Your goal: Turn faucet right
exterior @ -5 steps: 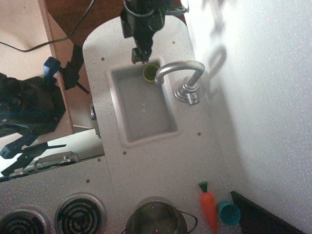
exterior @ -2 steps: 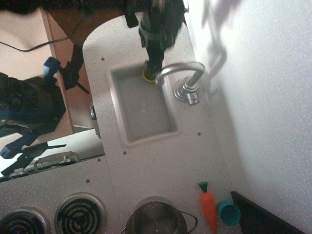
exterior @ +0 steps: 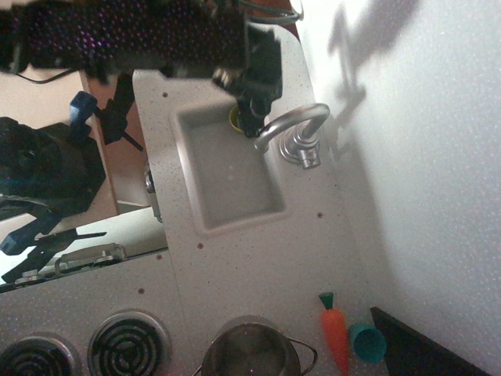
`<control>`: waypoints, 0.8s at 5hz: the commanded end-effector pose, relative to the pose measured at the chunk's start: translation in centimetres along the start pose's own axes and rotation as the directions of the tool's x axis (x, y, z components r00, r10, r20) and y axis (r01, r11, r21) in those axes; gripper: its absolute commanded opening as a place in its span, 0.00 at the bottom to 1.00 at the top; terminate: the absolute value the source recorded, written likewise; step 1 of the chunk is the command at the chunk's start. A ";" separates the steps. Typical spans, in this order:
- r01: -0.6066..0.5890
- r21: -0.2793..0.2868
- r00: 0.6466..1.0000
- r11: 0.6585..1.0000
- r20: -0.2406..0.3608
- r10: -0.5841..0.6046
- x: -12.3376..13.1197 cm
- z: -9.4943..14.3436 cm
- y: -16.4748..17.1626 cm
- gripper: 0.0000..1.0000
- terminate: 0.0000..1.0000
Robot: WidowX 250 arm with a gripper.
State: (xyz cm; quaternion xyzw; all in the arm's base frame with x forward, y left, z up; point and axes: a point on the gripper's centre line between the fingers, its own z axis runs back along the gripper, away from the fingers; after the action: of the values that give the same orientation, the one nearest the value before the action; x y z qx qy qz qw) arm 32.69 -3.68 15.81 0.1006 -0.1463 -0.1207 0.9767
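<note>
Since a second ago the arm has swung across the top of the view and dropped lower, so its gripper (exterior: 250, 125) now sits at the far end of the sink, right against the spout tip of the faucet (exterior: 291, 125); the spout itself has shifted slightly, its tip lying a little lower over the basin than before.

From the left: two black stove burners (exterior: 127, 345) show at the bottom edge of the desk (exterior: 258, 258), and a steel pot (exterior: 250, 352) stands beside them. The grey sink (exterior: 227, 168) is set into the desk, with a small yellow-green cup (exterior: 233, 119) in its far corner, mostly hidden by the gripper. The fingers are dark and blurred against the spout, so whether they are spread or pressed together cannot be told. The faucet's round base stands just right of the sink, its gooseneck arching left over the basin. An orange toy carrot (exterior: 335, 333) and a teal cup (exterior: 366, 342) lie near the lower right.
</note>
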 end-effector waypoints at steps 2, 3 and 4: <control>-0.027 0.030 0.997 0.999 0.071 0.025 -0.2 1.3 -1.0 1.00 0.00; -0.040 0.046 0.992 0.998 0.125 0.033 0.1 1.8 -1.1 1.00 0.00; -0.010 -0.015 0.974 1.000 0.224 0.013 1.9 2.4 -1.2 1.00 0.00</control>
State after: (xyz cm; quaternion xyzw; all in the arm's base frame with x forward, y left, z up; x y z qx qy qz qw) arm 34.05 -6.66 17.28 0.0425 -0.2506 -0.1455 0.9562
